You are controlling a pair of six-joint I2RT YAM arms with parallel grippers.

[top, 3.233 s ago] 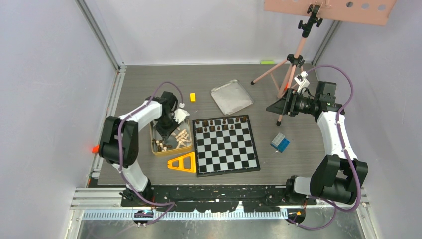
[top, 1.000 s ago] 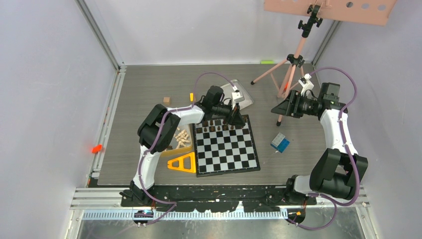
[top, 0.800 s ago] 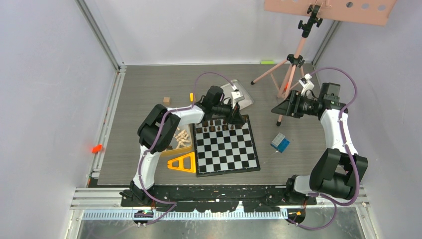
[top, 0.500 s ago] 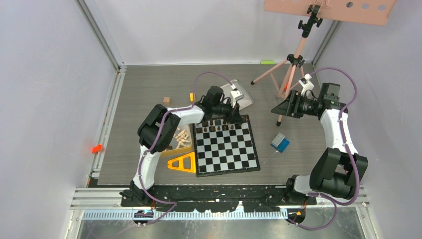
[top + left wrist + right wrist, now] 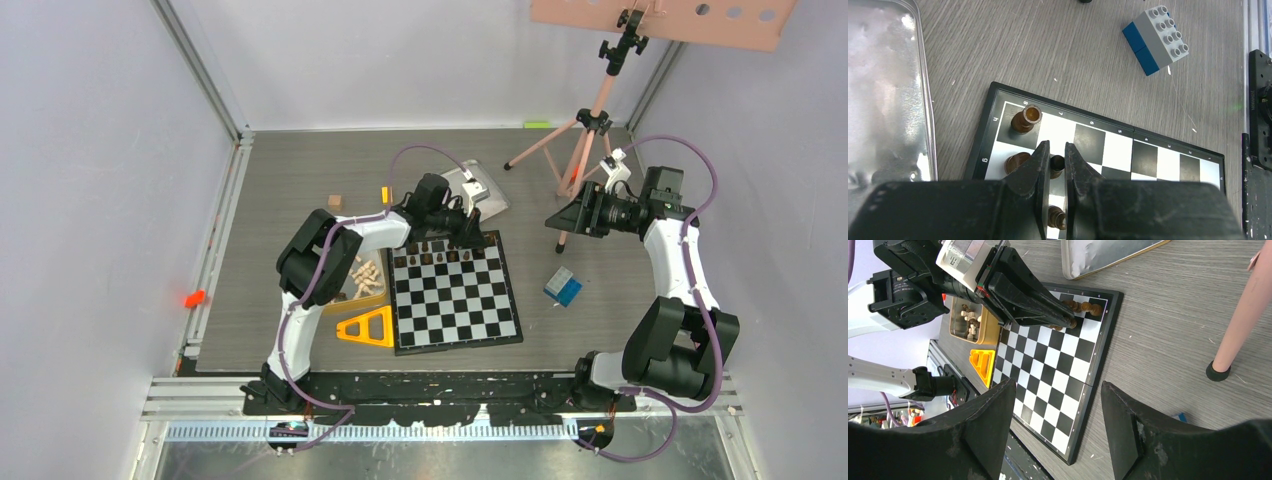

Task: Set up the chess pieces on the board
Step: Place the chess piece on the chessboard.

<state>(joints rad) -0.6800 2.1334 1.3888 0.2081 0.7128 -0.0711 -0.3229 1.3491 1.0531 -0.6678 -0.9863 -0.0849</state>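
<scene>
The board (image 5: 455, 300) lies flat at the table's centre, with dark chess pieces (image 5: 430, 250) along its two far rows. My left gripper (image 5: 478, 240) reaches over the far right corner. In the left wrist view its jaws (image 5: 1057, 150) are shut on a dark piece (image 5: 1057, 164), whose base is down at the board beside a dark rook (image 5: 1025, 119) in the corner square. Pale pieces (image 5: 365, 275) lie in the gold tin (image 5: 360, 301) left of the board. My right gripper (image 5: 560, 215) hangs open and empty right of the board (image 5: 1058, 370).
A silver lid (image 5: 495, 200) lies just behind the board. A yellow triangle (image 5: 367, 328) sits at the board's near left. A blue-grey brick (image 5: 563, 287) lies to the right. A tripod (image 5: 590, 130) stands at the back right. A brown cube (image 5: 334, 202) and a yellow block (image 5: 385, 194) sit behind the tin.
My left arm has swung from the gold tin across to the board's far right corner, and over the last second it has hardly shifted. The right arm stays where it was.
</scene>
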